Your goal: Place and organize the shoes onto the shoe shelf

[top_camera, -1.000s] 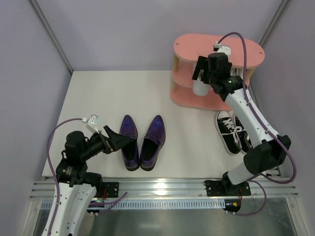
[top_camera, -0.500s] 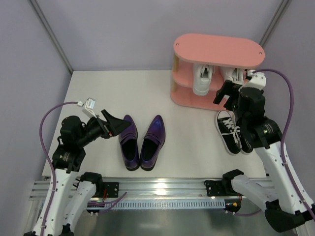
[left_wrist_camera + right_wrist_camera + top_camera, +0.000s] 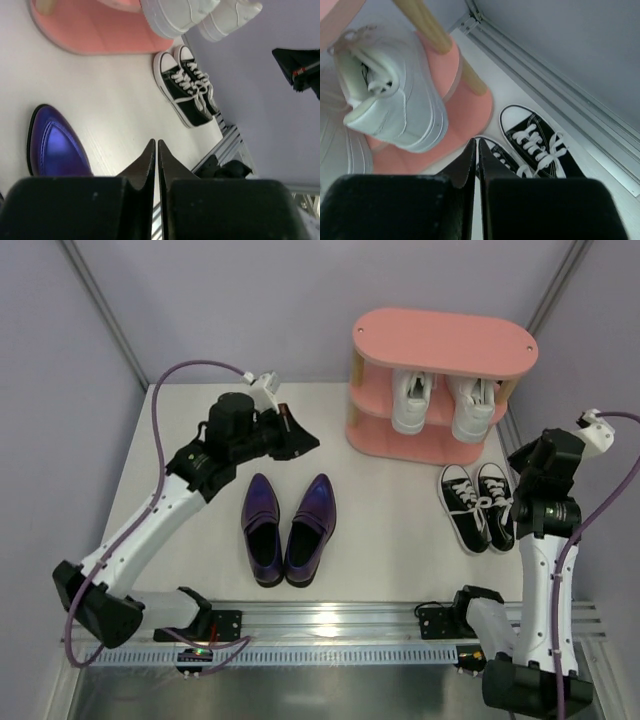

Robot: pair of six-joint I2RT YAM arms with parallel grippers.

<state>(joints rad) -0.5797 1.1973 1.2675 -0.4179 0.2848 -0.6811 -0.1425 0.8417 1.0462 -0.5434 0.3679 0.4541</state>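
The pink shoe shelf (image 3: 445, 340) stands at the back right. Two white sneakers (image 3: 412, 405) sit side by side on its middle tier, heels outward. The black sneakers (image 3: 477, 505) lie paired on the table in front of the shelf. The purple loafers (image 3: 290, 528) lie paired mid-table, toes toward the back. My left gripper (image 3: 305, 440) hovers shut and empty beyond the loafers' toes; one loafer toe (image 3: 57, 145) shows beside its fingertips (image 3: 156, 142). My right gripper (image 3: 516, 455) is shut and empty, raised beside the black sneakers (image 3: 542, 145) and a white sneaker (image 3: 395, 95).
Grey walls close in the white table on three sides. An aluminium rail (image 3: 330, 620) with both arm bases runs along the near edge. A metal channel (image 3: 545, 85) lines the right wall close to the black sneakers. The shelf's wooden post (image 3: 440, 40) stands near my right fingers.
My right gripper drew back from the shelf to the right and shut, leaving both white sneakers on the middle tier. My left arm swung from the near edge to beyond the loafers and shut.
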